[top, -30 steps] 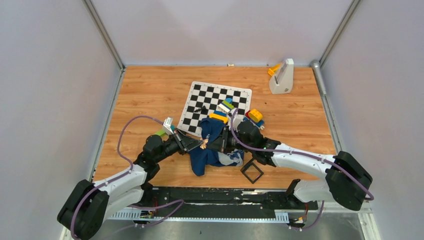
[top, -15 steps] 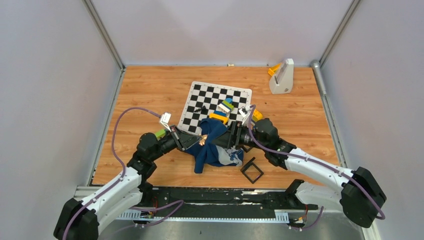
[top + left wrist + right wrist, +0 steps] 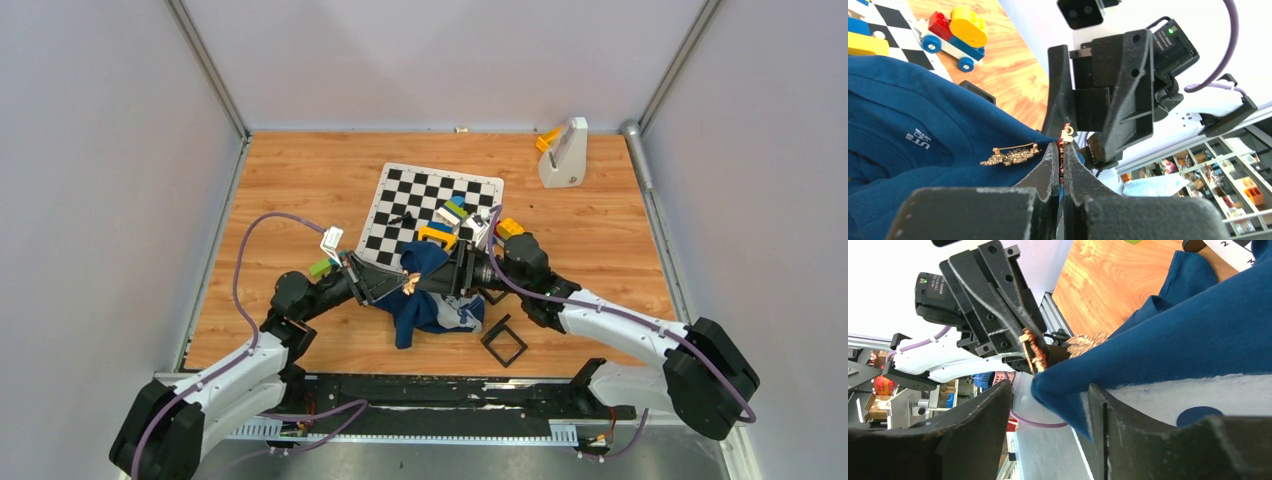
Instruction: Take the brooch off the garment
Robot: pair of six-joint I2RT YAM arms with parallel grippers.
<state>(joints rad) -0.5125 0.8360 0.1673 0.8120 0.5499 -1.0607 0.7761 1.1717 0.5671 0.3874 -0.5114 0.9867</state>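
The garment, a dark blue shirt with a pale printed patch, hangs bunched between my two grippers above the wood table. My left gripper is shut on the brooch, a small orange-red and gold pin at the shirt's edge. A gold filigree piece with a pin bar lies on the cloth just left of it. My right gripper faces the left one, open, its jaws astride a fold of the garment; the cloth rests against one finger. From there the brooch shows in the left fingertips.
A checkered mat lies behind the shirt, with toy blocks on its near edge and an orange block beside it. A toy car sits on the mat's edge. A black square frame lies near right; a white stand far right.
My right gripper has opened from shut, loosening its hold on the shirt, and it rose a little. The left gripper stayed shut on the brooch.
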